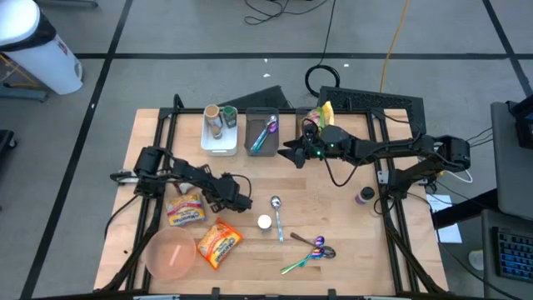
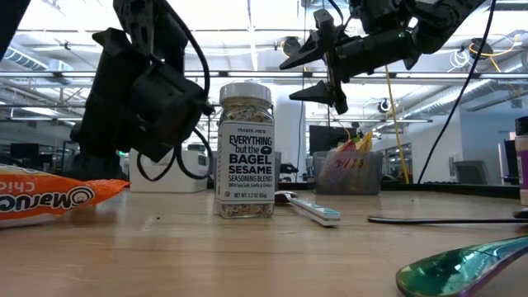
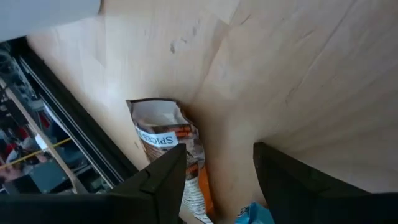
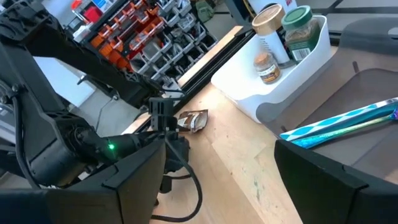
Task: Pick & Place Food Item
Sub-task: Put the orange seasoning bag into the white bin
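Two food packets lie flat on the wooden table: a yellow-and-red one point(image 1: 185, 210) and an orange one point(image 1: 218, 243) point(image 2: 49, 198). My left gripper point(image 1: 241, 202) point(image 3: 217, 155) hangs low over the table just right of the yellow-and-red packet, tilted down and open, with the edge of a packet between its fingers. In the left wrist view a crinkled packet point(image 3: 165, 134) lies just beyond one finger. My right gripper point(image 1: 290, 152) point(image 2: 312, 70) stays raised at the table's far middle, open and holding nothing.
A seasoning jar point(image 2: 246, 148) point(image 1: 265, 222) stands upright right of my left gripper, with a spoon point(image 1: 277, 215) beside it. A pink bowl point(image 1: 171, 252) sits near left. Coloured spoons point(image 1: 312, 250) lie near right. A white bin of jars point(image 1: 221, 131) and a grey bin point(image 1: 262, 132) stand at the far side.
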You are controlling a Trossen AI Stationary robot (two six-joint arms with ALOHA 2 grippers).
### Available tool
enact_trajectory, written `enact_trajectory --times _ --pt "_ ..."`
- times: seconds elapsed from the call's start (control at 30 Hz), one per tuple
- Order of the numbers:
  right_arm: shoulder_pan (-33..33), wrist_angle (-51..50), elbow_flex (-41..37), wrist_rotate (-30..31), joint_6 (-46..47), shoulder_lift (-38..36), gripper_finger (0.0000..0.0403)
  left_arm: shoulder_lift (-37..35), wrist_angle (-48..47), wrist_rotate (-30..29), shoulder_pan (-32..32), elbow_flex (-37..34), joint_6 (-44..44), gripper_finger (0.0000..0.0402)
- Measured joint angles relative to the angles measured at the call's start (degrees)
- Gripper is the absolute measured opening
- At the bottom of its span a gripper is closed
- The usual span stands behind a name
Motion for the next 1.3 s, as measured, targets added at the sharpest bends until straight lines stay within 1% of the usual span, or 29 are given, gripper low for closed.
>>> enact_trajectory --times 0.37,0.53,0.67,0.9,1.0,1.3 --pt "0.0 0.0 0.0 0.2 -0.2 0.0 0.0293 0.1 2.7 -3.5 0.5 -0.3 0.7 0.0163" --pt "0.0 0.0 0.0 0.2 0.0 0.0 0.0293 0.0 3.6 -4.6 1.4 -3.1 0.4 0.0147" --pt "0.0 0.0 0.0 0.2 0.0 0.0 0.0293 -0.1 3.6 -4.5 1.6 -4.9 -0.6 0.0143" --pt "0.0 0.0 0.0 0.2 0.0 0.0 0.0293 0.0 3.7 -5.0 1.9 -5.0 0.3 0.0139" --pt "0.0 0.0 0.0 0.2 0.0 0.0 0.0293 0.0 3.9 -5.0 2.4 -5.0 0.4 0.0119" --pt "0.0 -0.1 0.0 0.2 0.0 0.0 0.0293 0.0 4.7 -6.4 4.2 -5.0 2.4 0.0016"
